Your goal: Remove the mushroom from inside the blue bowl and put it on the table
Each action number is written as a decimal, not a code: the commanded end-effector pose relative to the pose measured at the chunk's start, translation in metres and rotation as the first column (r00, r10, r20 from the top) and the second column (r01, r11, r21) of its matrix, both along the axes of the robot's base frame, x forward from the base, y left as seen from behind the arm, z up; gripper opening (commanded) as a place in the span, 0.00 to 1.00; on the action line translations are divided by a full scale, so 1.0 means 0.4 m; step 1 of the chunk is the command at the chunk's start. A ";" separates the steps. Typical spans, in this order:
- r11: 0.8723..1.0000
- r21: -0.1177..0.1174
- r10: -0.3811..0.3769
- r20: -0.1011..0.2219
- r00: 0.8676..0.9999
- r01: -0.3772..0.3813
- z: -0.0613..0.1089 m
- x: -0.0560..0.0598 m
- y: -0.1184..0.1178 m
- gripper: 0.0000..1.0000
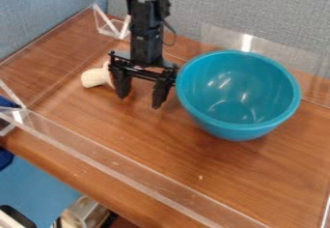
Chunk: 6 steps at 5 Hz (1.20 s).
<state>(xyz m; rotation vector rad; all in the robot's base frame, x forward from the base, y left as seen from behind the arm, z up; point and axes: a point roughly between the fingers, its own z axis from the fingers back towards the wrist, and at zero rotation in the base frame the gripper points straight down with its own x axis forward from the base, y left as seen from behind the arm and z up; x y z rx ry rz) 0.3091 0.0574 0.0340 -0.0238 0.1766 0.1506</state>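
The small toy mushroom lies tipped on its side on the shiny reddish-brown wood-grain table, at about nine o'clock from the gripper. Its thick cream stem shows plainly; the cap end is partly hidden behind the gripper's near finger, so its colour is hard to read. It is out of the large, glossy teal-blue plastic bowl, which sits at three o'clock from the gripper, its rim just beside the right finger.

The black gripper points down at the tabletop with its fingers spread wide apart and nothing between them; the mushroom rests just beside the left finger, whether touching cannot be told.

Low clear acrylic walls edge the table. The near wall runs across from nine toward five o'clock, and another stands behind the bowl at twelve to two o'clock. A broad bare stretch of wood lies at six o'clock from the gripper, between it and the near wall.
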 end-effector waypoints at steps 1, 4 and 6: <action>1.000 0.009 -0.008 0.054 0.998 0.007 0.029 0.035 -0.003 1.00; 1.000 0.024 -0.001 0.054 0.999 0.000 0.030 0.027 0.003 0.00; 0.999 0.050 0.016 0.028 0.999 -0.017 0.026 -0.026 0.024 0.00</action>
